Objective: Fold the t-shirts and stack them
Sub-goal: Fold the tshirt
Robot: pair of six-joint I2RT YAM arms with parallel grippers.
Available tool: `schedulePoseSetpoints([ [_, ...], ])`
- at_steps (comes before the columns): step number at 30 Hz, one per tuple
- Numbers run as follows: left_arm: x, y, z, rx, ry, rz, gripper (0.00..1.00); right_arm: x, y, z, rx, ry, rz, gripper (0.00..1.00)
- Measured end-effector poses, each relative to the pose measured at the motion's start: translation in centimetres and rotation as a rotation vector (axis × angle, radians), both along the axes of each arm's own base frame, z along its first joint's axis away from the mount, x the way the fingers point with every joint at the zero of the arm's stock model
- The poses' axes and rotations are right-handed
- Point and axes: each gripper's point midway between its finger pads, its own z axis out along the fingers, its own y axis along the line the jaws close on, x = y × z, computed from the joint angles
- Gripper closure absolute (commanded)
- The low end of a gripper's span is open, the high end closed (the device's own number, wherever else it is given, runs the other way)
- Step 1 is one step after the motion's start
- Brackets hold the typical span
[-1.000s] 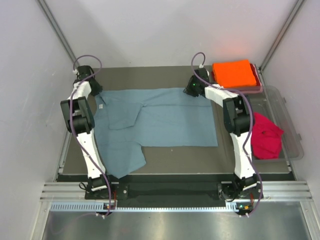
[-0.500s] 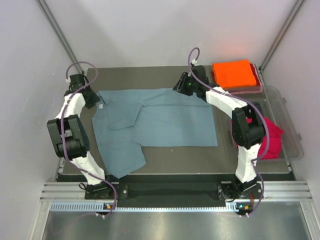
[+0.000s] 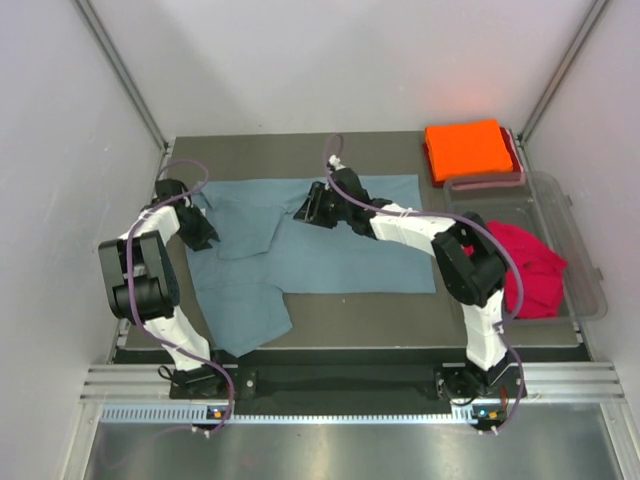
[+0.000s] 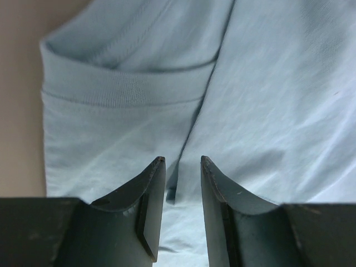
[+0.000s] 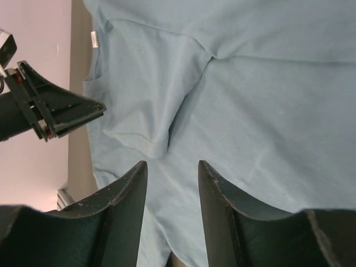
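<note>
Table: from my remote station I see a dark, matte grey-brown surface enclosed by pale walls.

(a) Grey-blue t-shirt, lying flat across the middle of the table. One sleeve is folded inward over the body on the left half. A flap on the left runs toward the near edge.

(b) Orange t-shirt, folded into a neat rectangle at the far right corner. It rests on a reddish-edged layer that I cannot identify.

(c) Clear plastic tub, set along the right edge, just beside the orange t-shirt.
</note>
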Motion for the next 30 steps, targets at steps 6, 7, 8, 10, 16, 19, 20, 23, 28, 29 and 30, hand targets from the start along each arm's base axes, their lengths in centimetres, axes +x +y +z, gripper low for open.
schedulePoseSetpoints([
  [6,-0.6,-0.2,-0.5,-0.004,0.024,0.005,0.62,-1.4,2.5,-3.6,-0.006,0.061,0.021,0.52],
  [7,-0.7,-0.4,-0.6,-0.008,0.025,0.006,0.62,-1.6,2.9,-4.0,-0.005,0.069,0.024,0.52],
  [8,-0.8,-0.5,-0.8,-0.012,0.026,0.008,0.62,-1.8,3.2,-4.4,-0.004,0.075,0.027,0.52],
  [10,-1.1,-0.8,-1.2,-0.022,0.035,0.008,0.62,-2.1,3.9,-4.9,0.006,0.083,0.031,0.52],
  [16,-1.0,-2.1,-1.2,-0.047,0.028,-0.015,0.63,-2.5,5.8,-5.4,0.042,0.090,0.042,0.51],
  [19,-0.8,-2.6,-1.0,-0.063,0.021,-0.019,0.66,-2.6,6.3,-5.5,0.052,0.089,0.046,0.50],
  [20,-0.8,-2.7,-1.0,-0.070,0.020,-0.019,0.67,-2.7,6.4,-5.6,0.052,0.090,0.048,0.51],
  [23,-0.7,-2.8,-0.9,-0.080,0.018,-0.017,0.74,-2.8,6.5,-5.9,0.051,0.092,0.050,0.50],
  [28,-0.6,-3.3,-0.6,-0.111,0.018,-0.010,1.00,-2.8,6.7,-5.6,0.056,0.088,0.051,0.50],
  [29,-0.5,-3.4,-0.4,-0.119,0.017,-0.007,1.00,-2.7,6.7,-5.5,0.059,0.085,0.051,0.49],
  [30,-0.3,-3.5,-0.1,-0.127,0.009,-0.006,1.00,-2.7,6.8,-5.4,0.063,0.080,0.051,0.48],
])
